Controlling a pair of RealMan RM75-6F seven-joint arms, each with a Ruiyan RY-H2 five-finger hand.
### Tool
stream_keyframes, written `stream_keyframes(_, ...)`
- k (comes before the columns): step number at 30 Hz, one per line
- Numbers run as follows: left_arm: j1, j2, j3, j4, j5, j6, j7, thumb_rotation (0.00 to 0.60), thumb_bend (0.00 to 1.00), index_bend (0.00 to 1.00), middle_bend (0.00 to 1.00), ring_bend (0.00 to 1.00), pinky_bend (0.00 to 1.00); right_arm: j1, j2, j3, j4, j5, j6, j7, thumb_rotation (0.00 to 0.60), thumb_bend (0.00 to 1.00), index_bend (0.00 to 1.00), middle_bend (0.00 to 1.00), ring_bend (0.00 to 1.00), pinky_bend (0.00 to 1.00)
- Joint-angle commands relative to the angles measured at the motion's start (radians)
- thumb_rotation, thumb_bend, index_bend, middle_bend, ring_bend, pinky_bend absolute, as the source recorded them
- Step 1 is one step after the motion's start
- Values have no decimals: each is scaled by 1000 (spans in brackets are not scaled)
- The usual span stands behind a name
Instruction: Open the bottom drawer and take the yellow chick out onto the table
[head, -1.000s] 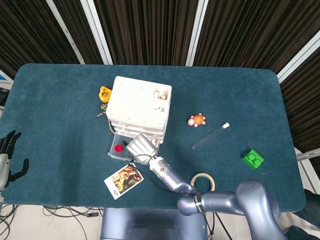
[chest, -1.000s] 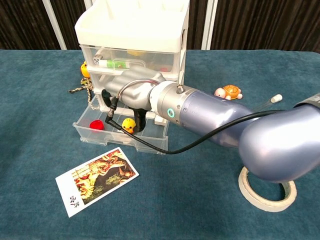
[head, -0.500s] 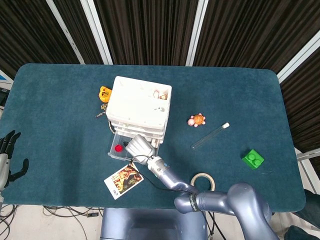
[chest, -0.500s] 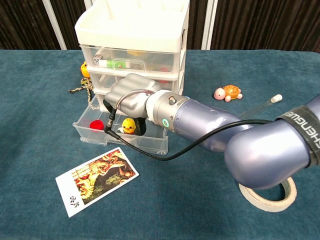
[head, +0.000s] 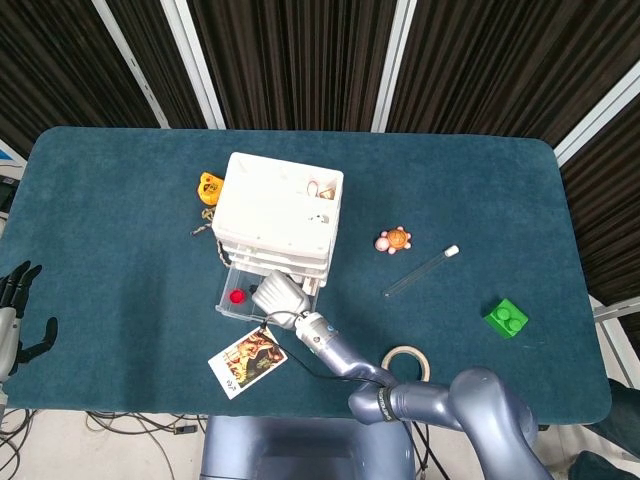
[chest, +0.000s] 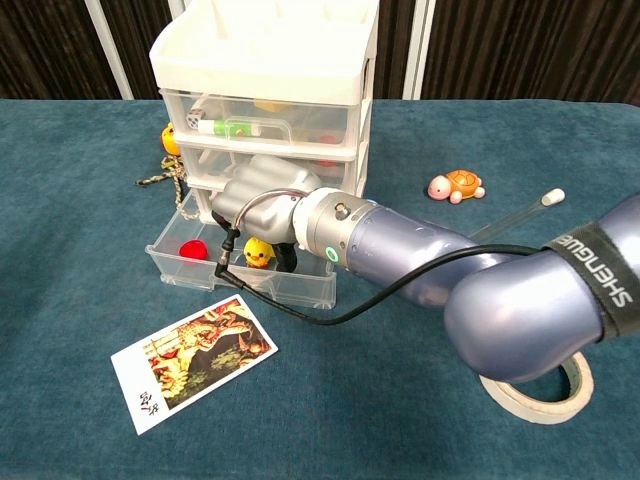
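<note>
Reaching into the pulled-out bottom drawer (chest: 240, 283), the right hand (chest: 268, 196) curls down over the yellow chick (chest: 259, 252), its dark fingers (chest: 288, 258) closing around the toy; the chick sits inside the drawer, just right of a red ball (chest: 195, 247) at its 9 o'clock. The drawer belongs to a white three-tier drawer unit (head: 279, 211) standing left of the table's centre.

Readable writing is scarce: the black band on the right forearm (chest: 598, 268) bears white letters reading "SHENGWE", cut off at the frame edge. A picture card (chest: 192, 360) lies on the blue table (head: 120, 250) at 6 o'clock from the drawer, with dark characters in its lower corner too small to read.

The left hand (head: 14, 310) hangs off the table's edge at 9 o'clock, fingers apart and holding nothing.

Compared with a second ago, the right hand has shifted a little toward the drawer's front and its fingers have drawn in on the chick, which now shows slightly higher against the palm. The forearm has swung closer to the chest camera, so the band's lettering has come into sight.

At 3 o'clock of the unit rest an orange turtle (head: 394, 240) and a clear tube (head: 421, 272); a green block (head: 506, 318) lies farther right, a tape roll (head: 407, 362) at 5 o'clock, an orange toy (head: 209, 187) at 10 o'clock.
</note>
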Motion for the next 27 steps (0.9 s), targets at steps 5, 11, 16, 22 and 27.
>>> stream_keyframes(5,-1,1,1,-1,-1,-2,1,600,464,35,0,0,0,-1,-12,4,21,-10,-4,-11,600,239,401,1000,1000,1000)
stream_keyframes(11,0,1,1,-1,-1,-2,0,600,464,35,0,0,0,-2,-18,9,31,-9,-17,-18,600,244,411,1000,1000,1000)
stream_keyframes(16,-1,2,1,-2,-1,-4,0,600,464,35,0,0,0,-3,-23,13,35,-15,-15,-17,600,245,435,1000,1000,1000)
stream_keyframes(22,-1,3,2,-3,-2,-5,-2,600,464,36,0,0,0,-5,-29,16,43,-23,-17,-15,600,249,444,1000,1000,1000)
stream_keyframes(27,-1,4,2,-4,-2,-6,-4,600,464,35,0,0,0,-6,-31,19,47,-28,-20,-16,600,248,451,1000,1000,1000)
